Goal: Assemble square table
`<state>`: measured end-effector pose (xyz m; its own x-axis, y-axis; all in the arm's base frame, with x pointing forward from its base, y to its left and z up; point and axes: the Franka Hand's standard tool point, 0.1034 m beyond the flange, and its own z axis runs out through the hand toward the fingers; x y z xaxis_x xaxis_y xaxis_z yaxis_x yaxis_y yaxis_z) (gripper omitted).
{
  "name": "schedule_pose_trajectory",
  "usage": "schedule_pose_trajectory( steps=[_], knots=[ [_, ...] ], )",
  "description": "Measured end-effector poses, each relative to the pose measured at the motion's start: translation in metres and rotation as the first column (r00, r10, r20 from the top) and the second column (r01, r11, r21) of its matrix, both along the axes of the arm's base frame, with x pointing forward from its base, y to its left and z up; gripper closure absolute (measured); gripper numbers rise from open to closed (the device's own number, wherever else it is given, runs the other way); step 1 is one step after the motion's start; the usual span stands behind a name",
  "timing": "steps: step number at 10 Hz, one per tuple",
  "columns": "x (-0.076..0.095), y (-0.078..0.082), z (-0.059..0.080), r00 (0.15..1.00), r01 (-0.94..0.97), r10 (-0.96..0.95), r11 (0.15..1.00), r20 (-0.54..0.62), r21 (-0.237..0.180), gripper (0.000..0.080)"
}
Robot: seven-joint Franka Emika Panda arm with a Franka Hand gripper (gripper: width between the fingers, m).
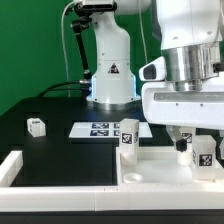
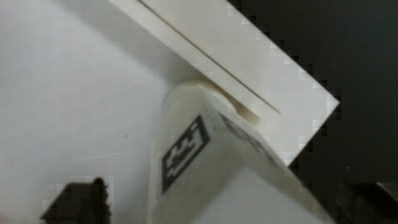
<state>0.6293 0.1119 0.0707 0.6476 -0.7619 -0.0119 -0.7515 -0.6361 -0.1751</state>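
Note:
The white square table top (image 1: 150, 172) lies underside up at the front. One tagged white leg (image 1: 128, 135) stands upright at its far corner toward the exterior view's left. Another tagged leg (image 1: 205, 155) stands at the corner toward the exterior view's right, under my gripper (image 1: 195, 140). In the wrist view this leg (image 2: 210, 150) sits in the corner socket of the table top (image 2: 71, 90). My gripper (image 2: 222, 205) straddles it, open. One dark finger (image 2: 75, 200) stands clear of the leg's side. A loose leg (image 1: 37, 126) lies on the black table.
The marker board (image 1: 100, 129) lies flat behind the table top. A low white rail (image 1: 10, 166) runs along the front at the exterior view's left. The robot base (image 1: 110, 70) stands at the back, before a green wall.

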Motion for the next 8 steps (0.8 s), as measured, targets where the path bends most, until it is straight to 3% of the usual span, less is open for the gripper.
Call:
schedule_pose_trajectory(
  steps=[3,5,6,7,8],
  knots=[
    [0.0001,-0.002,-0.0004,0.973,-0.229,0.23,0.972,0.021,-0.043,0.0151],
    [0.0027,0.0017,0.0054,0.782,-0.613,0.622,0.777,0.026,-0.142,0.0151],
    [0.0026,0.0045,0.0049,0.674,-0.726,0.739,0.668,0.028,-0.163,0.0151],
    [0.0023,0.0049,0.0042,0.731,-0.671,0.681,0.727,0.032,-0.147,0.0151],
    [0.0024,0.0039,0.0039,0.728,-0.674,0.685,0.723,0.03,-0.15,0.0286]
  ],
)
